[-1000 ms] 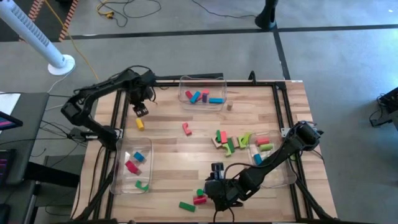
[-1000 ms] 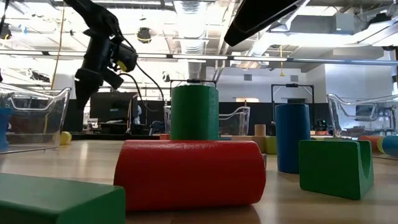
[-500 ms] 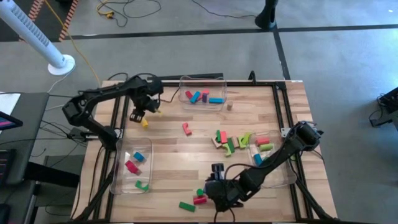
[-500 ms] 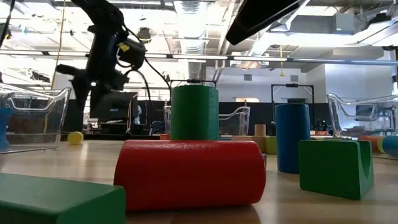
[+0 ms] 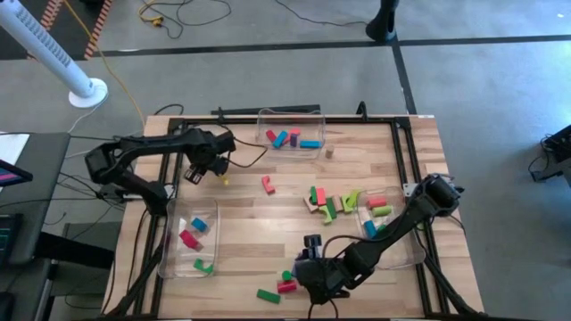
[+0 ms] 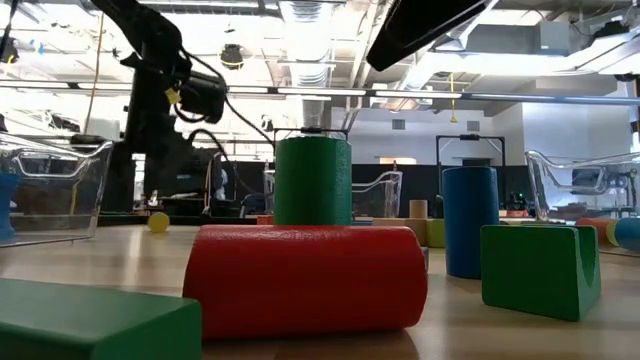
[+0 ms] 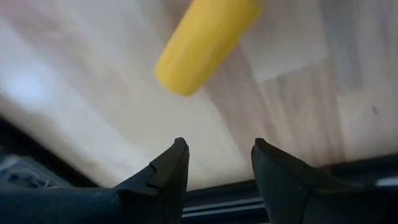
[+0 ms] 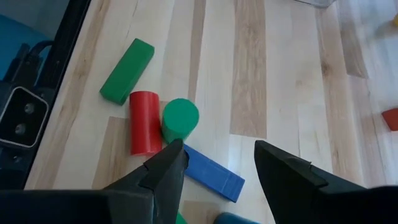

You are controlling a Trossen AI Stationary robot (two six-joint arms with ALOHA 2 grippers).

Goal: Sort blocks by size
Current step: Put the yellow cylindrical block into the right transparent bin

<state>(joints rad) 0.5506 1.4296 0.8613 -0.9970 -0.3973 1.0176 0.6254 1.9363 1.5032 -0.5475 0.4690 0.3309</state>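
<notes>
A yellow cylinder block [image 5: 223,178] [image 7: 205,40] lies on its side on the wooden table at the far left. My left gripper [image 5: 197,170] [image 7: 217,165] hovers open just left of it, pointing steeply down, with nothing between its fingers. My right gripper [image 5: 308,276] [image 8: 217,168] stands open above the near centre. Below it a red cylinder [image 8: 144,121] lies next to an upright green cylinder [image 8: 180,118], a green bar [image 8: 127,70] and a blue bar [image 8: 211,173]. More blocks [image 5: 335,201] lie in a loose pile right of centre.
Three clear bins hold blocks: one at the far centre [image 5: 290,118], one at the near left [image 5: 171,241], one at the right [image 5: 410,245]. A red block [image 5: 268,185] lies alone mid-table, and a tan one [image 5: 329,152] near the far bin. A black frame [image 5: 166,165] edges the table.
My left gripper has come down toward the table, shifting a little toward the near edge, and has rolled about its own axis; its fingers keep the same gap. The yellow cylinder has moved along the table toward the right edge.
</notes>
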